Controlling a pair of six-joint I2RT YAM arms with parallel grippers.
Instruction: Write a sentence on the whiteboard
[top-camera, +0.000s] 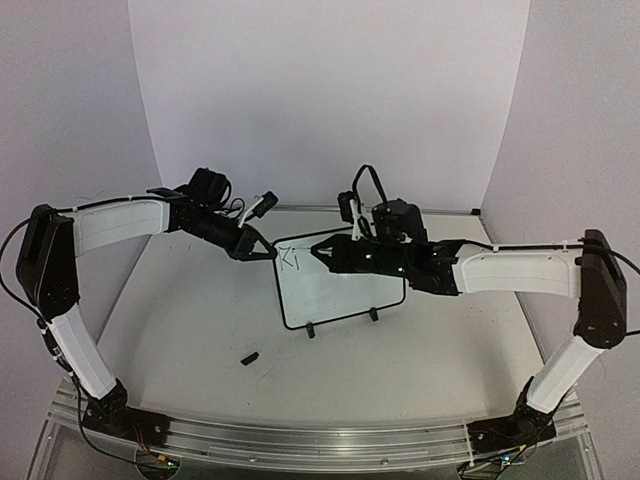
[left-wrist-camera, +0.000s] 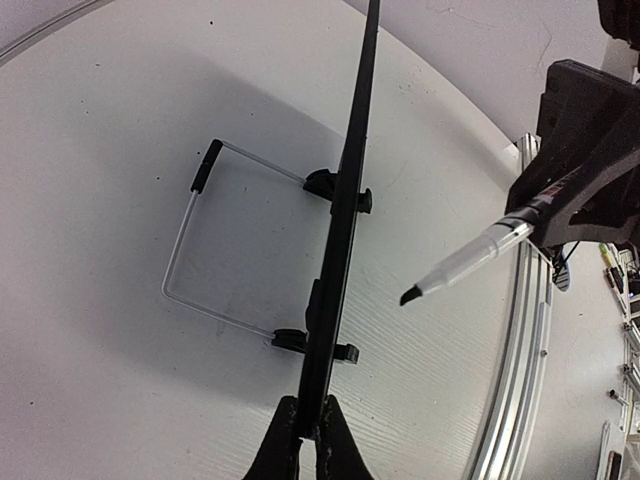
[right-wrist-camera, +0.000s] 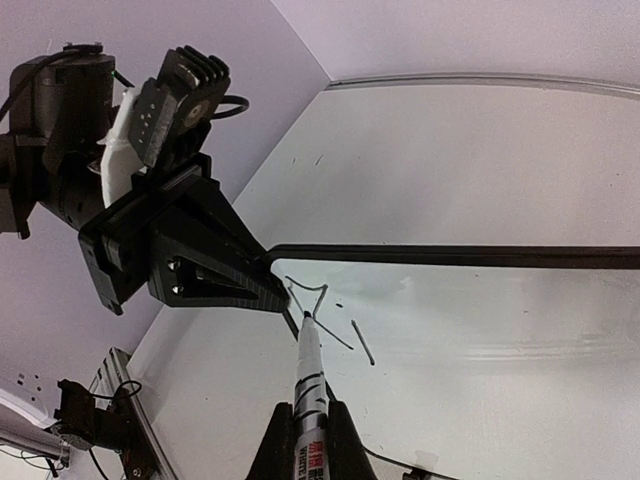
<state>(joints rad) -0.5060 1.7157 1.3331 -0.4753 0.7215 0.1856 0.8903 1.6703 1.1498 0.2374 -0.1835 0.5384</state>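
Left tool (top-camera: 268, 252) clamps the black-framed white whiteboard's (top-camera: 345, 290) upper-left corner; right tool (top-camera: 318, 252) grips a white marker (right-wrist-camera: 310, 375) beside dark strokes (right-wrist-camera: 362, 342); pale tabletop (top-camera: 200, 320) spreads nearer.

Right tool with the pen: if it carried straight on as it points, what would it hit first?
The whiteboard. The right tool grips a marker whose tip leads, aimed at the board's face beside the first strokes; whether the tip touches is unclear.
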